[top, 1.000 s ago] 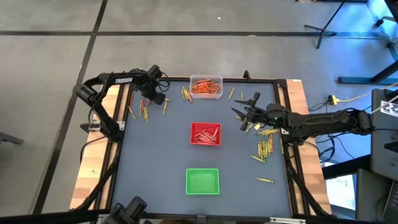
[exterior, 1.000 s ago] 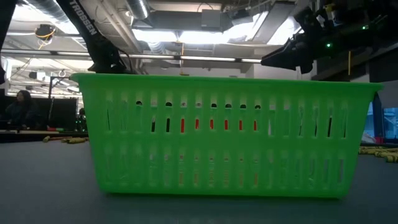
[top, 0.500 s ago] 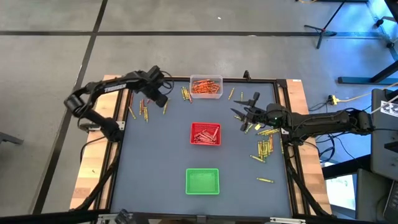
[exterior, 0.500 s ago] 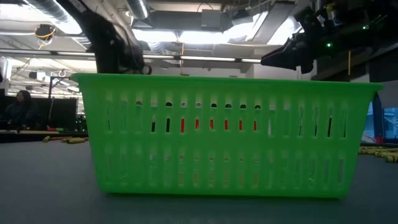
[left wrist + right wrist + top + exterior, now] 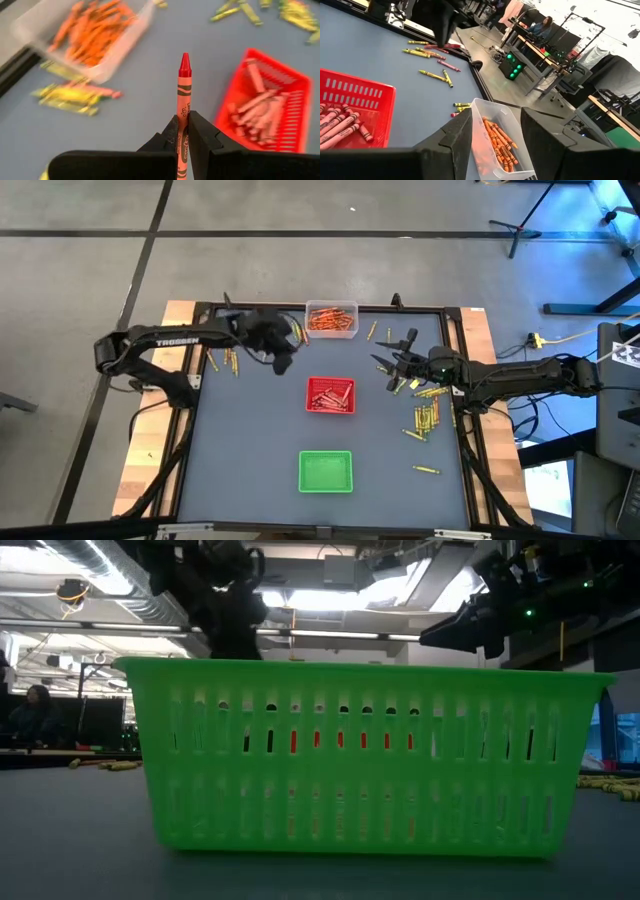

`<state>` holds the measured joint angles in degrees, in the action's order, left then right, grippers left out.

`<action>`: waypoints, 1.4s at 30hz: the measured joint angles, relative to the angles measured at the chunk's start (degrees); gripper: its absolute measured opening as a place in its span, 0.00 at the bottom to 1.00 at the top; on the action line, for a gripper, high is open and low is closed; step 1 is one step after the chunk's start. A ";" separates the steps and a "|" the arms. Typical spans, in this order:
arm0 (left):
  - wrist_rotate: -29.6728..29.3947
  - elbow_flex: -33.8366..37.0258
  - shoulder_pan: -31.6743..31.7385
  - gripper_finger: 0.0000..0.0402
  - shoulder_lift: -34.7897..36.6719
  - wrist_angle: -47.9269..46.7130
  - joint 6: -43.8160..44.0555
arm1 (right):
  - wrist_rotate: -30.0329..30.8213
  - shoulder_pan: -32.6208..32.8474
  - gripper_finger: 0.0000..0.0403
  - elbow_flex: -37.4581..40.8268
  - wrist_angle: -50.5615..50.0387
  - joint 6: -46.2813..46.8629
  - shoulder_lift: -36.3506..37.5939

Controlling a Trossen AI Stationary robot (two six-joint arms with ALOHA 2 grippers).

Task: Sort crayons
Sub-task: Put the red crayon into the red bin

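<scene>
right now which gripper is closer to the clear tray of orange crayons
Left. The left gripper, shut on a red crayon, hangs just beside the clear tray. The right gripper waits farther off, open.

We see bright ceiling lights [image 5: 330, 595] glaring behind the green basket [image 5: 360, 755] in the low view, leaving the arms above it as dark silhouettes. From overhead the light is even and shadows faint. In the left wrist view the clear tray [image 5: 87, 35] smears with blur, while the red crayon [image 5: 183, 100] stays sharp.
</scene>
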<state>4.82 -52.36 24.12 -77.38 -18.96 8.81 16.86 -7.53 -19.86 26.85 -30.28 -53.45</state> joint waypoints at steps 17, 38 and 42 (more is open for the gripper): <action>-2.32 0.00 -17.16 0.02 -13.51 22.94 -4.74 | 0.00 0.00 0.41 0.00 -0.39 0.00 -0.02; -20.61 -0.07 -17.50 0.34 -4.16 10.99 3.05 | 0.00 -0.01 0.41 0.00 -1.42 0.47 -0.04; -26.15 -0.09 -14.70 0.34 1.70 2.72 5.08 | 0.00 -0.02 0.41 0.00 -1.41 0.48 -0.04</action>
<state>-21.34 -52.45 9.42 -75.68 -16.24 13.89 16.86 -7.55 -19.86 25.45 -29.80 -53.49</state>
